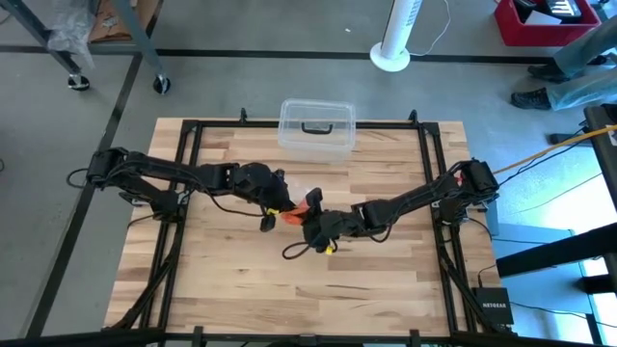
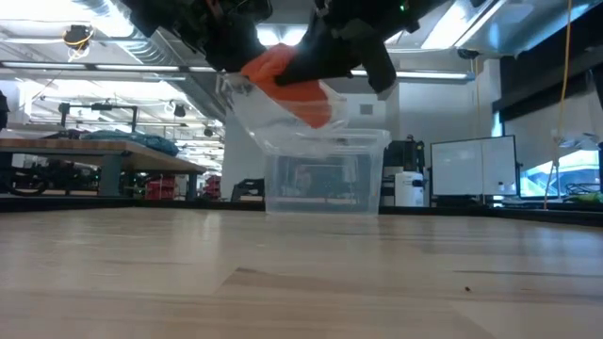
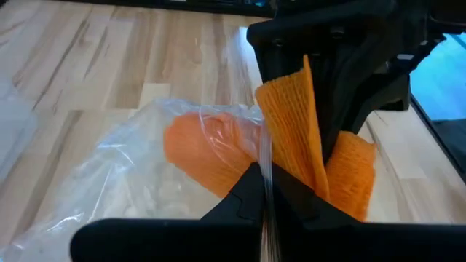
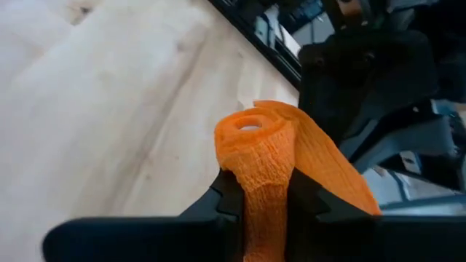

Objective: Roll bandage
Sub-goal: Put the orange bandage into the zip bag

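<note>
One container: clear plastic box (image 1: 316, 127) with dark handle at the desk's (image 1: 231, 280) far edge; contents cannot be told.
Bandage (image 4: 256, 156): orange roll, lifted above mid-desk between both claws.
Right claw (image 4: 256, 195): clenched around the roll.
Left claw (image 3: 265, 191): pinched shut on clear plastic wrap (image 3: 138, 171), orange strip just beside it.

A clear plastic lidded box (image 1: 316, 126) with a dark handle stands at the far edge of the pale wooden bench (image 1: 241, 270), while a white pedestal fan (image 1: 395, 39) stands on the grey floor beyond it.
</note>
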